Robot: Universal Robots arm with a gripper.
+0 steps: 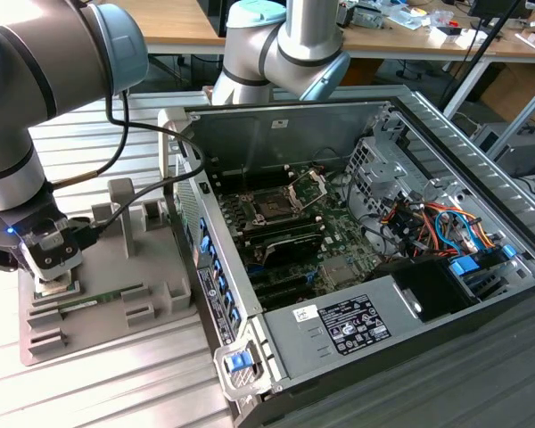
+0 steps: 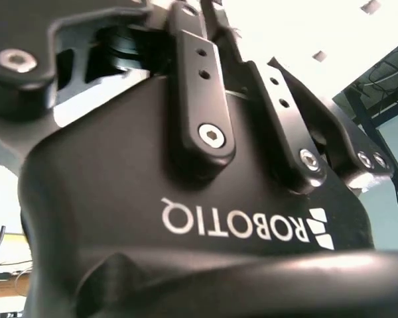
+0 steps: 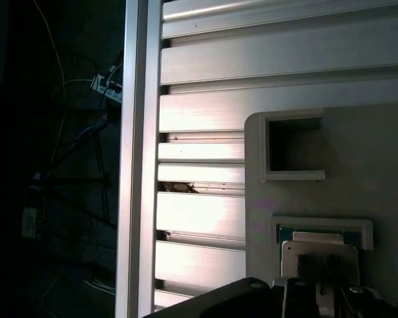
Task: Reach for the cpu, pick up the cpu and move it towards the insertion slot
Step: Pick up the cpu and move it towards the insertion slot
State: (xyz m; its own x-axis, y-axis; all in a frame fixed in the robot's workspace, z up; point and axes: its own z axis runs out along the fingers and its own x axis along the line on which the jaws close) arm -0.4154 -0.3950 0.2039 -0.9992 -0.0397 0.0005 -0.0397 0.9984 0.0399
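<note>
Silver-grey with pale blue joint caps, your arm (image 1: 36, 53) bends down at the exterior view's left and points the gripper (image 1: 52, 267) straight down onto the grey fixture block (image 1: 152, 267) beside the open computer case (image 1: 339, 116). Directly under the gripper you will find the cpu (image 1: 58, 287), lying flat in its shallow seat on that block. In the first wrist view the gripper (image 3: 318, 295) overlaps the near edge of the cpu (image 3: 318, 250), whose silvery top sits inside a pale frame, with a square pocket (image 3: 295, 146) in the block just beyond it. The gripper stands nearly closed, but you cannot tell from these views whether it already bears on the chip. A green memory stick (image 1: 94, 301) lies on the block just beside the gripper. The insertion slot (image 1: 272, 207) is well apart from your gripper, off toward the exterior view's right, on the board inside the case, with its metal frame raised.
</note>
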